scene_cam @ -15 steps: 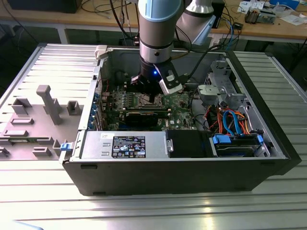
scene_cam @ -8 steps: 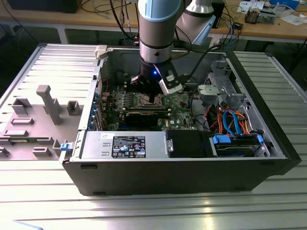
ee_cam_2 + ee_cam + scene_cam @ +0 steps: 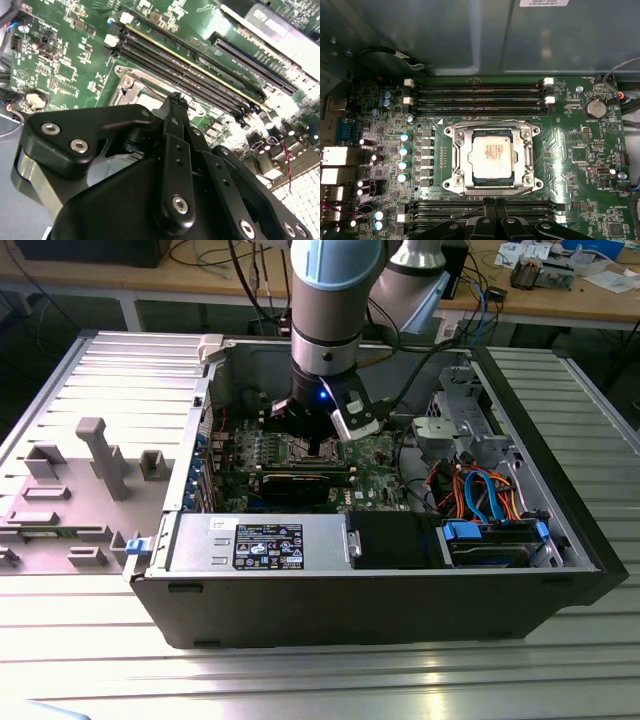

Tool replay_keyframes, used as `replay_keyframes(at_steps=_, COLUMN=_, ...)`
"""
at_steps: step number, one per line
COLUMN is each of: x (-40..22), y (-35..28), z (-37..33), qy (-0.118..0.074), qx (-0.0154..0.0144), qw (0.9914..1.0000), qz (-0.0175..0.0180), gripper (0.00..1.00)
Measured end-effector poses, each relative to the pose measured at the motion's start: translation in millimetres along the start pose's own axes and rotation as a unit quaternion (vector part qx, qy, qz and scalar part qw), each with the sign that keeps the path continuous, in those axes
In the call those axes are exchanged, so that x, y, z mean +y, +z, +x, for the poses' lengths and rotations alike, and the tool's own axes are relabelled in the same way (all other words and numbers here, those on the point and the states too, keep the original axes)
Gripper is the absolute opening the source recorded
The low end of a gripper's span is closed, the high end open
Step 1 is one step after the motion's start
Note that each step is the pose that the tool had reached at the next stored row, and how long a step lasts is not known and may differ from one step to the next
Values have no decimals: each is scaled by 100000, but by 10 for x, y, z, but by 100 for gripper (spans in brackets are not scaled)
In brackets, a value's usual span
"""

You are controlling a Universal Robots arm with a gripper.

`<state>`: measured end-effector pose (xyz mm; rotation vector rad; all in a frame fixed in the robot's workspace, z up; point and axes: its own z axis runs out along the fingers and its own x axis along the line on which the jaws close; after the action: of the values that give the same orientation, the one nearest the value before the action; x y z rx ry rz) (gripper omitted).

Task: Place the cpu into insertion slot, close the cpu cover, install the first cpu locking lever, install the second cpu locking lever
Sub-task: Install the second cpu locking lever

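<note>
Overhead, gripper [image 3: 318,445] above cpu [image 3: 492,158] (covered)

long black memory slots [image 3: 477,92] lay just beyond the tool, a coin battery [image 3: 593,107] off to one side, and possibly orange and blue cables [image 3: 480,490] farther away.

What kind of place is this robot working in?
Probably a lab or workshop: an open computer case lies on a ribbed metal table, with wooden workbenches carrying cables behind it.
</note>
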<state>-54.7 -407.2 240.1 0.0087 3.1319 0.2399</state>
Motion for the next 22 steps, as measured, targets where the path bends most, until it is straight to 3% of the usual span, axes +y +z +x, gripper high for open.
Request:
replay_keyframes(at_steps=2, x=-11, y=8, z=31, qy=2, qx=33, qw=100000, qz=-107, gripper=11)
replay_keyframes(at_steps=8, x=-27, y=20, z=152, qy=18, qx=133, qw=99994, qz=-1059, gripper=11)
replay_keyframes(at_steps=22, x=-28, y=23, z=168, qy=16, qx=151, qw=99992, qz=-1285, gripper=11)
